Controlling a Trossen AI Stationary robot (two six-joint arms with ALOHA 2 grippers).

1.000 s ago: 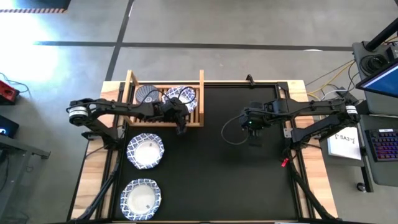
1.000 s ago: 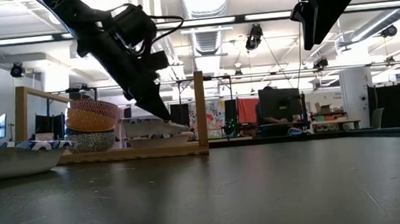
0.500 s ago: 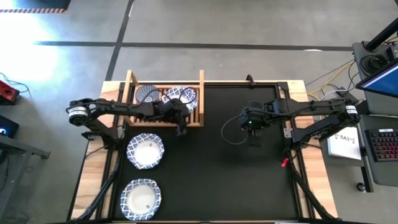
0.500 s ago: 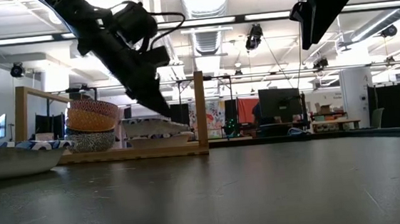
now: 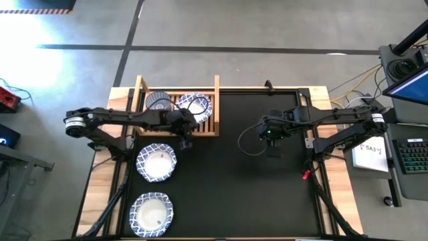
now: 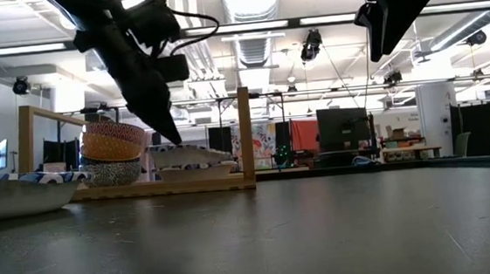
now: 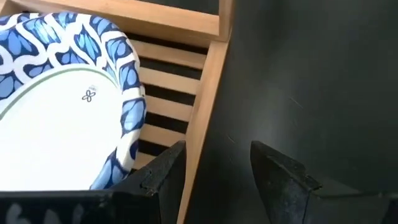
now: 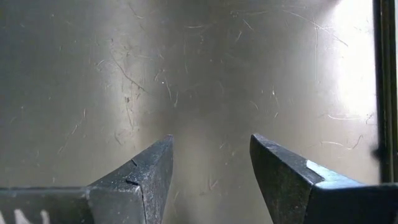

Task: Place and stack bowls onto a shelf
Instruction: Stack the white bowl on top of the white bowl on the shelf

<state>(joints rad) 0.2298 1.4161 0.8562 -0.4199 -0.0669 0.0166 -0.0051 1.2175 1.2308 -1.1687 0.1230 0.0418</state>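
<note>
Shelf: light wood, slatted base, upright rails at the ends; at the far left of the black table, against the wooden edge.
Shelf from the side: low base with a tall post at each end.
Big bowl on shelf: white inside, blue leaf pattern on a wavy rim, thin green ring and a small flower mark near it; sits on the slats at the right end of the shelf, near the end rail.
Same bowl, wrist view: lies at the left of the picture, slats showing beside it.
Stack of small bowls: red patterned one on top, yellow below it, grey-blue patterned one at the bottom; nested, at the left end of the shelf.
Stack from above: only the grey-blue radial inside of the top bowl visible, just beside the big bowl.
Bowls on table: two more wide white ones with blue rims, one near the shelf, the other closer to the front edge; well apart from each other.
Left gripper: fingers apart, nothing between them; above the table just in front of the shelf's front rail, beside the big bowl.
Left fingers: dark, spread, over bare table next to the shelf's corner.
Right gripper: fingers apart, empty; raised over the right part of the table, well apart from the shelf.
</note>
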